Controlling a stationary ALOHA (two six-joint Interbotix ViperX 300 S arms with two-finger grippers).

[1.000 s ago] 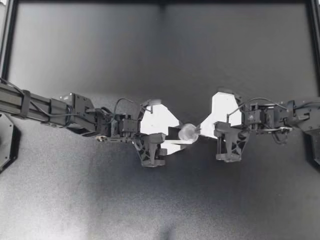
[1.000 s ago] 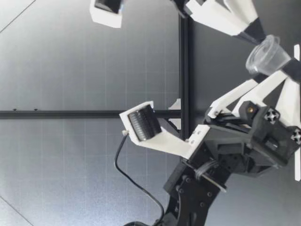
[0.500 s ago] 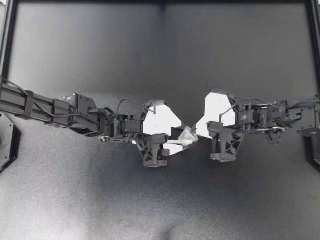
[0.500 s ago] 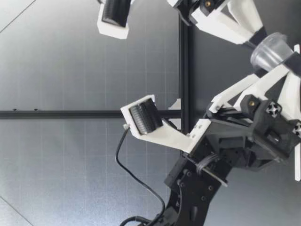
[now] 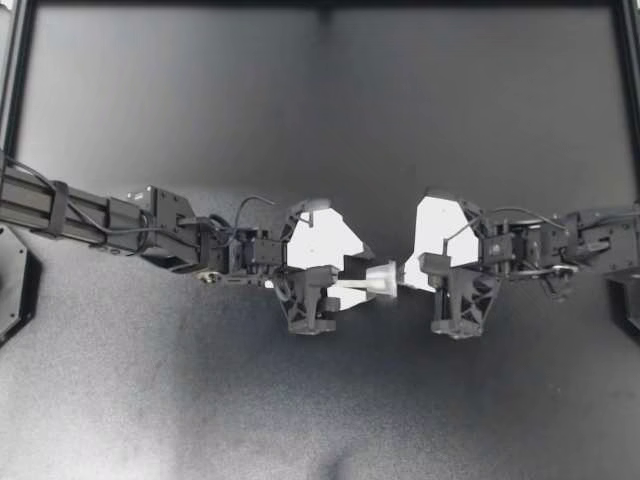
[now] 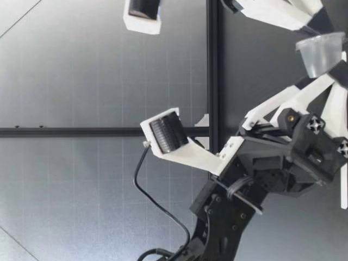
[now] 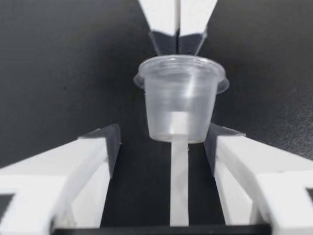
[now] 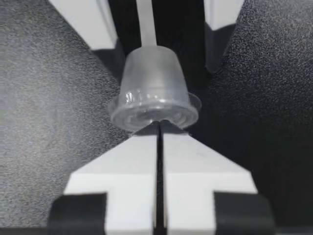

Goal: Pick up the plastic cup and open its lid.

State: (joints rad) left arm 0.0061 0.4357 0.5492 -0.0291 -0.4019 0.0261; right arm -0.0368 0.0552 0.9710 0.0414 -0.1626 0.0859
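Plastic cup (image 5: 381, 280) is held over the table (image 5: 320, 120), lying sideways, with its lid (image 8: 154, 112) turned to 3 o'clock. At its 9 o'clock the left gripper (image 5: 365, 284) is released, the cup's base between its spread fingers. At 3 o'clock the right gripper (image 5: 400, 277) is clenched on the lid's rim.

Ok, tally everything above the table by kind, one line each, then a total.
cup: 1
lid, on the cup: 1
claws, left claw and right claw: 2
total: 4
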